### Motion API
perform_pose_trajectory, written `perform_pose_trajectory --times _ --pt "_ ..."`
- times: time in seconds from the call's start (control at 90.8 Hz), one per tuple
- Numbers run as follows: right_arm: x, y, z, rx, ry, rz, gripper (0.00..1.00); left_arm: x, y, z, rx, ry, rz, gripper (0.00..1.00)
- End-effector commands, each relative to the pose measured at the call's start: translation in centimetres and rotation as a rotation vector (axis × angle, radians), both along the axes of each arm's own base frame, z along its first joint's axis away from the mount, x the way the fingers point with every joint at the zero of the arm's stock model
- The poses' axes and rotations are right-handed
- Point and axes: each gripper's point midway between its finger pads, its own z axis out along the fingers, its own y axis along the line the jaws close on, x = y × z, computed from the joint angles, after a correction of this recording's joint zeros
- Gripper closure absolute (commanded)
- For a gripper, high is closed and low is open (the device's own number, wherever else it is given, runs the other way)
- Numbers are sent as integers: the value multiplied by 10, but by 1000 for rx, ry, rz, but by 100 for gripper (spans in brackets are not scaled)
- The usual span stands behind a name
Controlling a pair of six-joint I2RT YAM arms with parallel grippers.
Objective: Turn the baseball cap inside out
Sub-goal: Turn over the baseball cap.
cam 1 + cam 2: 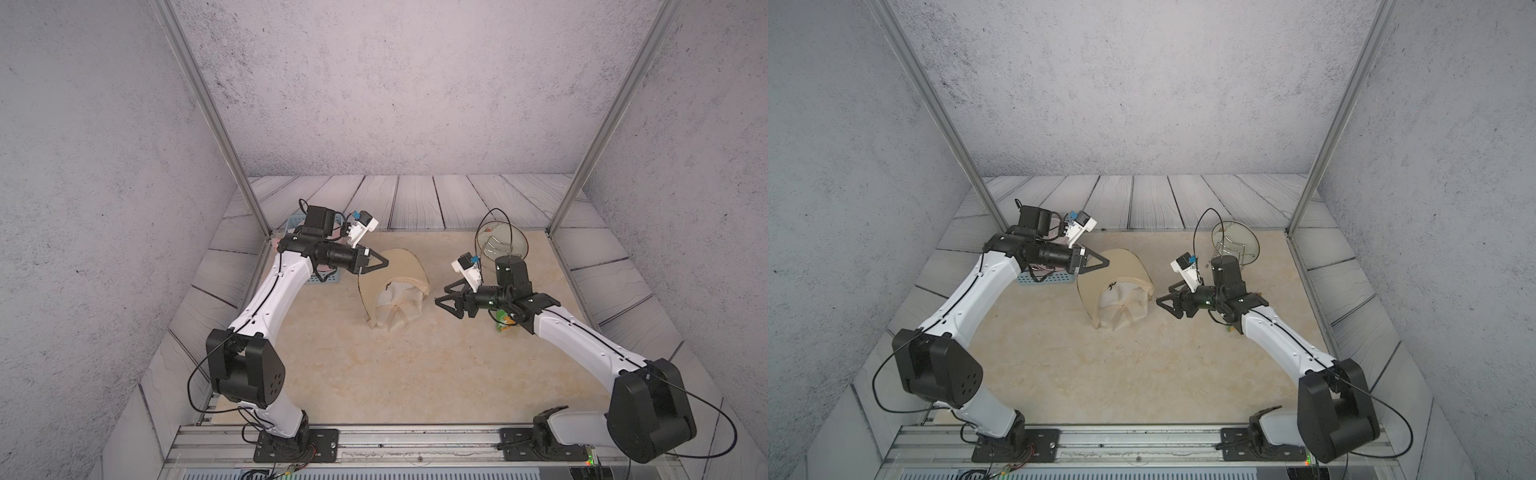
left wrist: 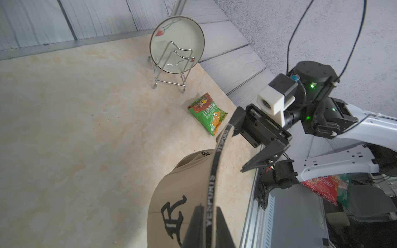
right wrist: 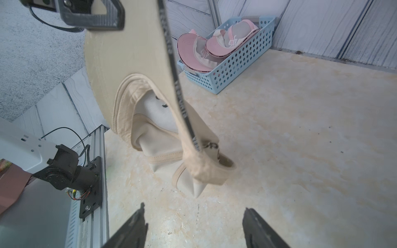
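In both top views the left arm point(image 1: 266, 299) covers most of the light blue perforated plastic basket point(image 1: 332, 281), and the right arm point(image 1: 582, 332) hides nearly all of the green snack packet point(image 1: 504, 323). The left wrist view's edge cuts off the tan fabric baseball cap point(image 2: 182, 189) and the blurred left gripper point(image 2: 206, 214) pinching its brim. Of the right gripper point(image 3: 193, 225) only two fingertips point(image 3: 135, 229) show in its wrist view.

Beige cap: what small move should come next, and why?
Probably ease the open right gripper toward the white lining to pull more through: the left gripper pinches the brim, the cap hangs, its logo panel looks unturned.
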Motion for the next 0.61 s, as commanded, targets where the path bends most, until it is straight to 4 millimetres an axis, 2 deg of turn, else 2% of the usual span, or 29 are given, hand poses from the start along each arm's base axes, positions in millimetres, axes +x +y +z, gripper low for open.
perform_pose_trajectory --times 0.0,0.187,0.385,0.594 --pt "5 8 12 15 -69 78 24 -15 -5 17 -67 -14 -81 100" --pt "4 20 13 46 -57 193 24 -18 -9 20 -95 -4 -102 100" --pt "-18 29 10 123 15 336 25 -11 -11 27 -128 -1 -71 100" --pt "-41 26 -1 136 77 395 28 5 -12 40 -165 -25 -15 100"
